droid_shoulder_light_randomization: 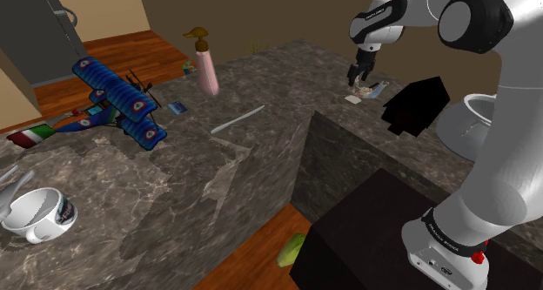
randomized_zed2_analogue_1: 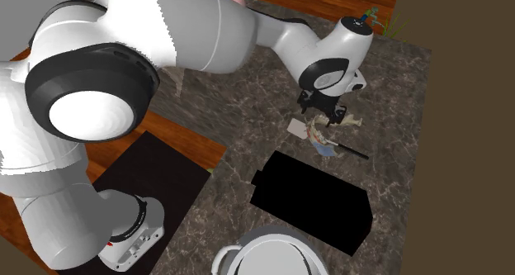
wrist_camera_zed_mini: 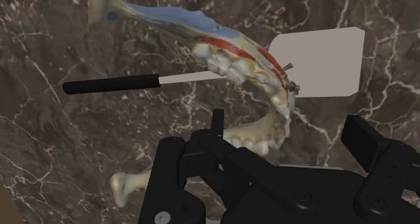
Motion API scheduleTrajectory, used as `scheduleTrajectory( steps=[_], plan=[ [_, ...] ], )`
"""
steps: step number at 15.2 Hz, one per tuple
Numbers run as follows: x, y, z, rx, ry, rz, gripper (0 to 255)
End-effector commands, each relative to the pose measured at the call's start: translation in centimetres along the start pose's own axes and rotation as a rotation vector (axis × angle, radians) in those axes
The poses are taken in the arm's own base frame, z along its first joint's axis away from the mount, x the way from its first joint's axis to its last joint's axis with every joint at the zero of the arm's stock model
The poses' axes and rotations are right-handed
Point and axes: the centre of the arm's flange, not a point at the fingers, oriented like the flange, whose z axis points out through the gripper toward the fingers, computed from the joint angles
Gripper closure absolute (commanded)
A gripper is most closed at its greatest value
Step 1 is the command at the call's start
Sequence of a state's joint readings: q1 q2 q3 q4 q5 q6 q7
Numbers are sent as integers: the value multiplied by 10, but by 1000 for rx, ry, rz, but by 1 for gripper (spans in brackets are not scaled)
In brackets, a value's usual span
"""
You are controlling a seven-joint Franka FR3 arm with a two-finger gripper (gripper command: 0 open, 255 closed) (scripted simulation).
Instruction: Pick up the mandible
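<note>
The mandible (wrist_camera_zed_mini: 235,64), teeth up with red and blue painted along one side, lies on the dark marble counter (droid_shoulder_light_randomization: 174,175), near a black block (randomized_zed2_analogue_1: 309,201). My gripper (droid_shoulder_light_randomization: 358,76) hangs right over it, fingers spread apart, gripping nothing. Under the mandible lies a flat white blade (wrist_camera_zed_mini: 323,61) with a black handle.

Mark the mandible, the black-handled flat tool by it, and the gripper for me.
mandible (wrist_camera_zed_mini: 232,66), wrist view, on its row of teeth.
flat tool (wrist_camera_zed_mini: 326,61), wrist view, on its pale blade.
gripper (droid_shoulder_light_randomization: 358,77), shoulder view, midway between its fingertips.
</note>
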State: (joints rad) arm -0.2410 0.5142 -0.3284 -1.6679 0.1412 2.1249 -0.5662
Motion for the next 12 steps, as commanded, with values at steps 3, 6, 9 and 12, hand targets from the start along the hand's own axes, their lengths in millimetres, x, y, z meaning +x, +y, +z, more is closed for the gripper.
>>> scheduleTrajectory(
  steps=[3,6,9,12],
  plan=[
    [0,1,9,0,0,0,255],
    [1,1,9,0,0,0,255],
    [0,1,9,0,0,0,255],
    [1,1,9,0,0,0,255]
  ],
)
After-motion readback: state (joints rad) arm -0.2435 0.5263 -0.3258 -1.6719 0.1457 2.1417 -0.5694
